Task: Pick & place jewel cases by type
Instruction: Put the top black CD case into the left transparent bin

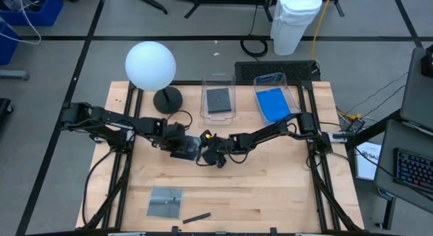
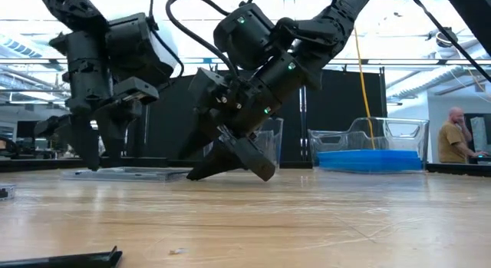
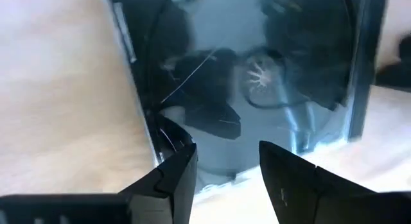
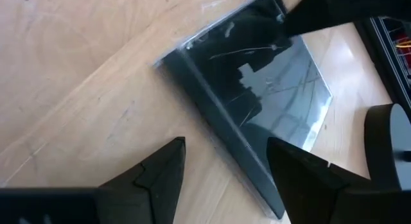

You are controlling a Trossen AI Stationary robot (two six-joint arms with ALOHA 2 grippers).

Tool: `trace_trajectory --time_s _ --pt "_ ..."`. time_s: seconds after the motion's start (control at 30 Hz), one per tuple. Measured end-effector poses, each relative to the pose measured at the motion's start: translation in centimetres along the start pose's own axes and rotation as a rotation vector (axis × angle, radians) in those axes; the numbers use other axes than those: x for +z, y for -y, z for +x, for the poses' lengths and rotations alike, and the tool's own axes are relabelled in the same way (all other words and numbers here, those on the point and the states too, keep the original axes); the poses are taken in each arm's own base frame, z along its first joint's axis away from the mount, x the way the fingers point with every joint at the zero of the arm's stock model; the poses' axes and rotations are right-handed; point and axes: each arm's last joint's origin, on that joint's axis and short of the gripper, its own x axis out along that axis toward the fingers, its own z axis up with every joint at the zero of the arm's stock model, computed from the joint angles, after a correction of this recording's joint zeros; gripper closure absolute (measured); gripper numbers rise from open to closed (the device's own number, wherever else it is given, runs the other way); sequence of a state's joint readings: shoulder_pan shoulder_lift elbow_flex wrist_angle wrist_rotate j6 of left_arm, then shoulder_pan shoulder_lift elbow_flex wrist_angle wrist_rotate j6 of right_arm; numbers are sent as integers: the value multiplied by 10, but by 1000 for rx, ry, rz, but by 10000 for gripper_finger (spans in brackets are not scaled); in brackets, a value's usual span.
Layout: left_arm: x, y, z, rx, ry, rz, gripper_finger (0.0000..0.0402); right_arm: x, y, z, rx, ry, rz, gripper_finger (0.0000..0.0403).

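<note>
Partly done: blue cases (image 1: 274, 104) and dark case (image 1: 218, 101) binned at twelve o'clock. Still left: dark case (image 1: 191, 147) at centre, between open left gripper (image 1: 184, 149) and open right gripper (image 1: 206, 153); another (image 1: 165, 201) at seven o'clock.

You have a white globe lamp (image 1: 150, 64) on a dark base at the back left of the wooden table (image 1: 270, 189), two clear tubs (image 1: 218, 82) behind, a small dark stick (image 1: 196, 217) near the front edge, and a person (image 2: 453, 136) seated beyond
</note>
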State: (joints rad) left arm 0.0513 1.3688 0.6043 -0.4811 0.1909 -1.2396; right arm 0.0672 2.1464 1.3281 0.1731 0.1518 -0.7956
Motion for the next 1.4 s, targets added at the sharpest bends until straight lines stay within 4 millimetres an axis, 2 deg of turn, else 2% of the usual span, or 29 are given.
trace_trajectory --time_s 0.17,0.27,0.4,0.53,0.7,0.83,0.93,1.1,1.2,1.4 --pt "-1 9 -27 42 83 13 227 0 0 0 -2 1 5 190" --pt "-3 -1 -31 176 106 -27 227 0 0 0 -2 1 15 189" --pt "-3 -7 -24 190 111 -35 227 0 0 0 -7 6 21 188" --pt "-5 -21 -11 204 114 -80 227 1 1 0 -16 14 20 190" --pt "-5 -35 6 111 120 -130 227 1 2 1 -28 24 -25 191" --pt "-3 -34 17 -56 153 -143 227 -1 3 1 -23 23 -27 191" --pt "-2 -33 18 -117 174 -137 227 -4 4 3 -12 26 -23 191" --pt "-1 -31 18 -118 170 -117 227 -6 4 6 -35 12 -49 191" --pt "-2 -31 18 -114 165 -111 227 0 3 2 -95 -11 -77 190" --pt "-2 -32 18 -113 152 -88 227 20 11 -18 -164 32 -98 190"
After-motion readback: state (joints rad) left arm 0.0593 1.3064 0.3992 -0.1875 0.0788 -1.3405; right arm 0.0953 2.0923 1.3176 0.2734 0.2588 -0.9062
